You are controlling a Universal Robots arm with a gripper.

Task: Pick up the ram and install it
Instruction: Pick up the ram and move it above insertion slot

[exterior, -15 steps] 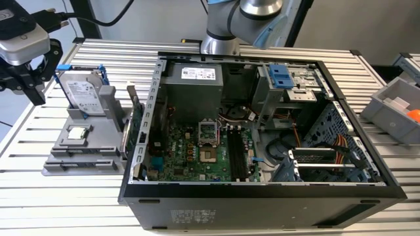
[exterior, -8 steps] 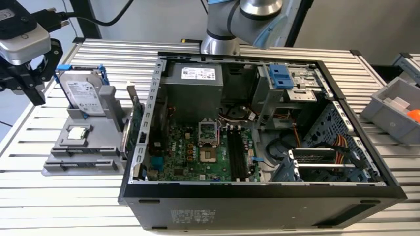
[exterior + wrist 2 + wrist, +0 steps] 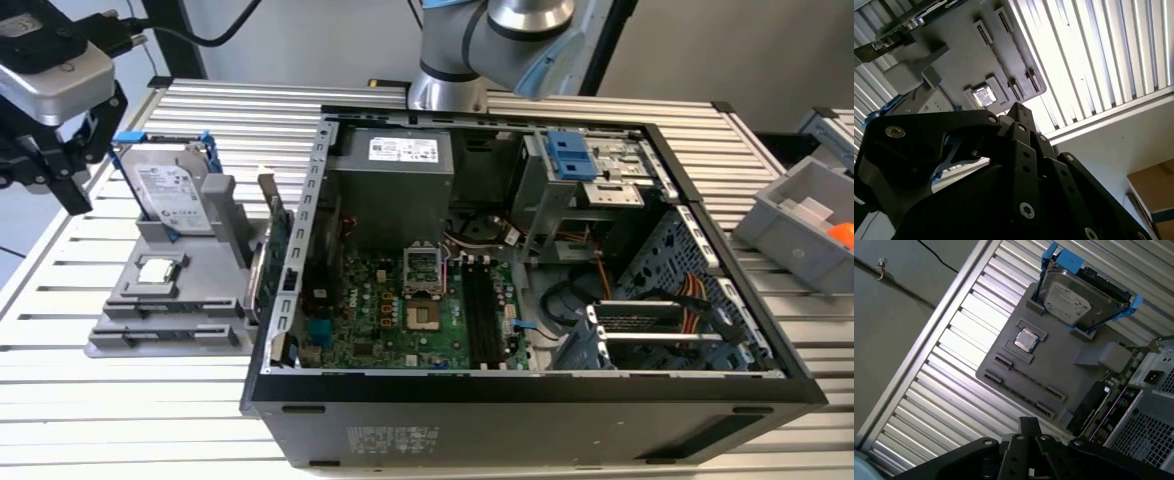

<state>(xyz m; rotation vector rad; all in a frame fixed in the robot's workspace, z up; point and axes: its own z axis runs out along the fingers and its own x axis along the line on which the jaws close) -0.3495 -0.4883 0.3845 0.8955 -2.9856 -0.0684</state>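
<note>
hovering by the grey holder (image 3: 1059,371), my gripper (image 3: 1029,427), jaws shut, needs squaring along the ram (image 3: 1026,381), which i take to be the thin dark strip set in the holder's long slot near the processor chip (image 3: 1026,340).

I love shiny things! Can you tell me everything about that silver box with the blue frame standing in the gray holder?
The hard drive is a flat, silvery metal box with a white label on its face. A blue plastic frame runs along its sides. It stands on its edge in a slot at one end of the gray holder. The holder rests on the ribbed table, at the exterior view's left of the open computer case.
</note>
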